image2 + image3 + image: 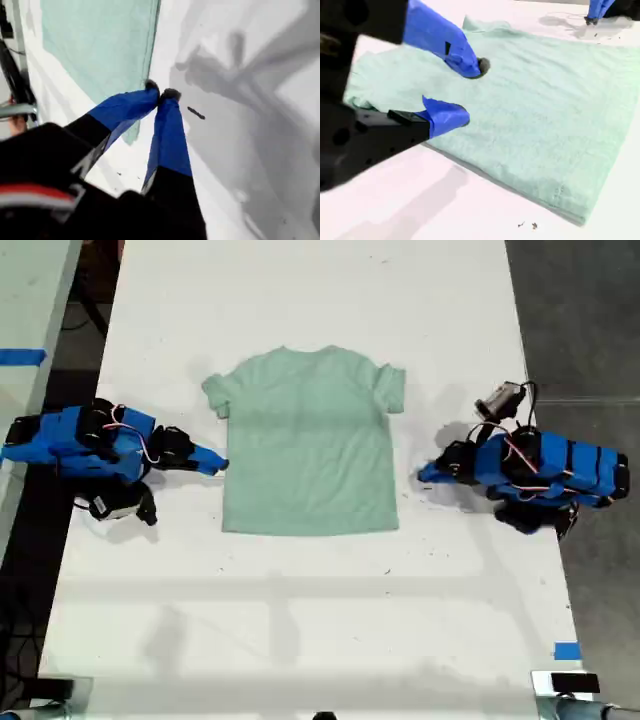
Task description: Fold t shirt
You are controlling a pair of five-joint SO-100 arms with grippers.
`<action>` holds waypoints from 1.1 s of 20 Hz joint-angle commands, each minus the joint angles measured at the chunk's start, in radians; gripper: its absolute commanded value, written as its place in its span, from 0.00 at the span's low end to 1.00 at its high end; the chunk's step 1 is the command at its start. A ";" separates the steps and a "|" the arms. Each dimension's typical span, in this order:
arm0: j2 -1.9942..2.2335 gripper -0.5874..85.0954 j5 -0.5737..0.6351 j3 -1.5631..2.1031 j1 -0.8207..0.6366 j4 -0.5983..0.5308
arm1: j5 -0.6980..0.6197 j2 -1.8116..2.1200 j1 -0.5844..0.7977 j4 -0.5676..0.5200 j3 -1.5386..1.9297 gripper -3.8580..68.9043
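1. My first gripper point(162, 94) has its jaws clenched tip to tip with nothing between them. They sit over bare white counter point(240, 165), just beside the edge of the t shirt point(95, 45).
2. My second gripper point(471, 92) has its jaws parted and empty, and they sit at the near long edge of the t shirt point(535, 115). I cannot tell whether the tips touch the cloth.
3. In the exterior view, my second gripper point(215, 465) points in from the exterior view's left. Its tip is just beside the shirt's side edge, below the sleeve.
4. My first gripper point(428, 475) points in from the exterior view's right, with a strip of counter between it and the shirt's other side edge.
5. The t shirt point(310, 445) lies spread flat in the middle of the counter point(300, 620), between the two arms. Its collar is toward the exterior view's top, its hem toward the bottom, and both sleeves are out.
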 commanded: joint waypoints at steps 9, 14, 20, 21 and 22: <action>0.008 0.14 0.006 0.000 -0.006 0.002 | -0.166 -0.163 0.005 0.064 -0.178 0.07; 0.008 0.14 0.006 0.000 -0.006 0.002 | -0.405 -0.790 0.229 0.109 -0.742 0.30; 0.008 0.14 0.006 0.000 -0.006 0.002 | -0.695 -1.390 0.672 -0.046 -1.178 0.31; 0.008 0.14 0.006 0.000 -0.006 0.002 | -0.710 -1.525 0.693 -0.069 -1.276 0.31; 0.008 0.14 0.006 0.000 -0.006 0.002 | -0.723 -1.652 0.713 -0.080 -1.384 0.31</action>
